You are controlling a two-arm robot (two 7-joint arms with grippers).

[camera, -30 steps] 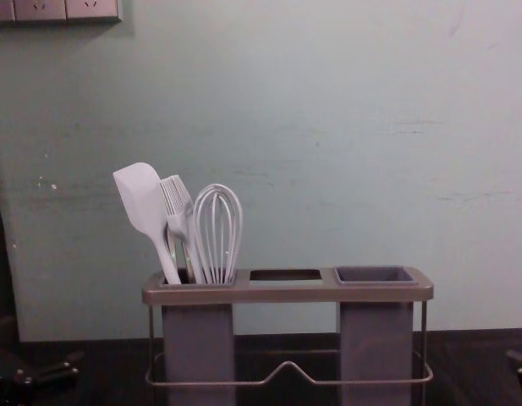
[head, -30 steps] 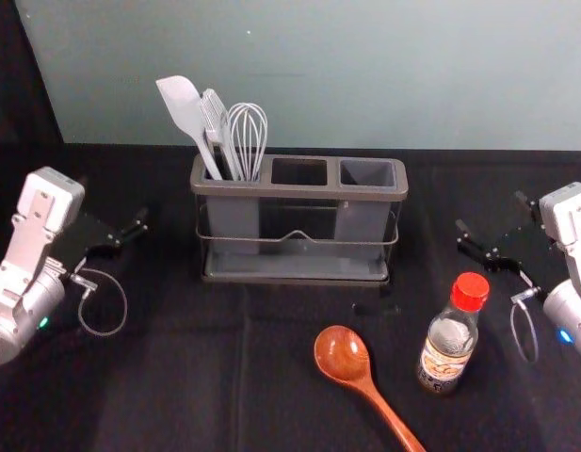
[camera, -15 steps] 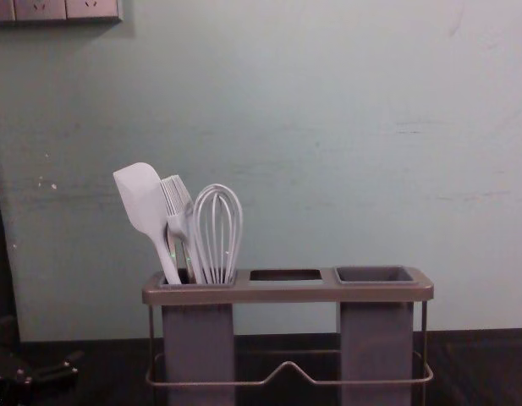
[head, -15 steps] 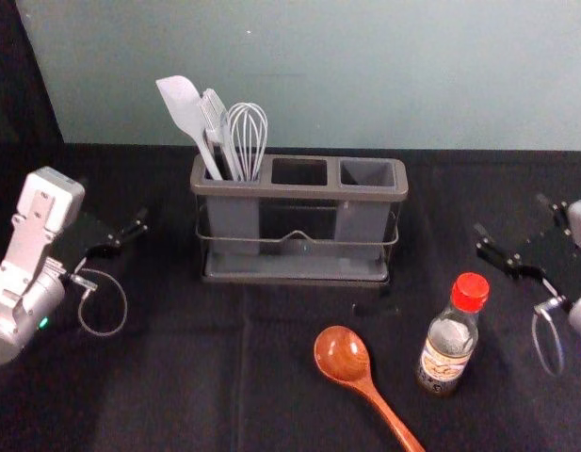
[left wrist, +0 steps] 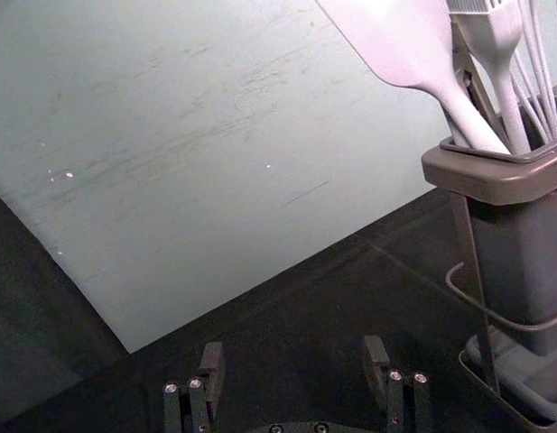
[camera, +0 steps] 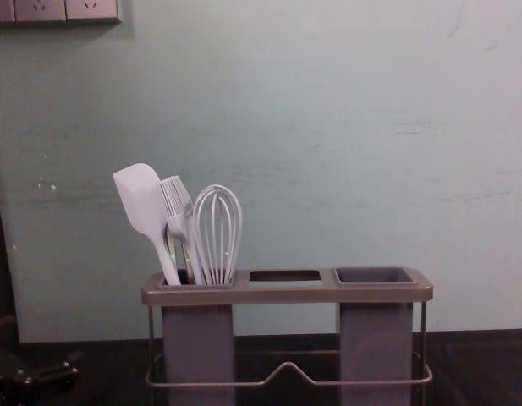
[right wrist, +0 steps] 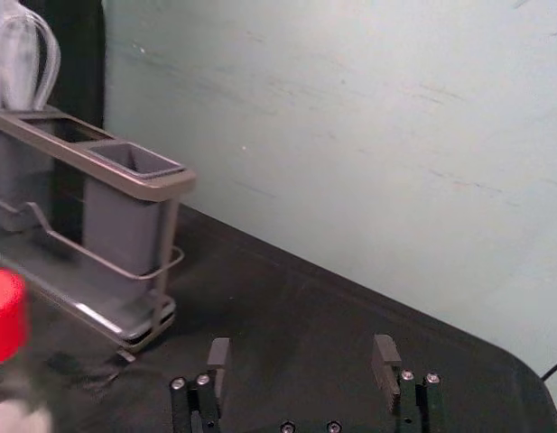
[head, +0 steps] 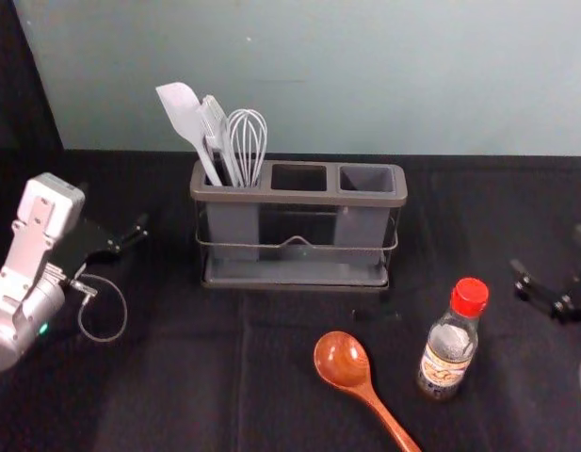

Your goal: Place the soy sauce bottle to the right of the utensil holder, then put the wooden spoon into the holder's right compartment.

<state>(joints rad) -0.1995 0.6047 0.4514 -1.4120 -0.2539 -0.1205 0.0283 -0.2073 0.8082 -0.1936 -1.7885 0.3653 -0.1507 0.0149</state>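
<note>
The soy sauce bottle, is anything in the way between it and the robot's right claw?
Nothing that I can see. The right claw is open near the head view's right edge, with just black cloth between it and the bottle. The wooden spoon lies on the bottle's other side.

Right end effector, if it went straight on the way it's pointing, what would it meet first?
Probably the back wall: the right end effector seems to point past the utensil holder, which stands off to one side. Height is unclear, so it might touch the dark tabletop first.
</note>
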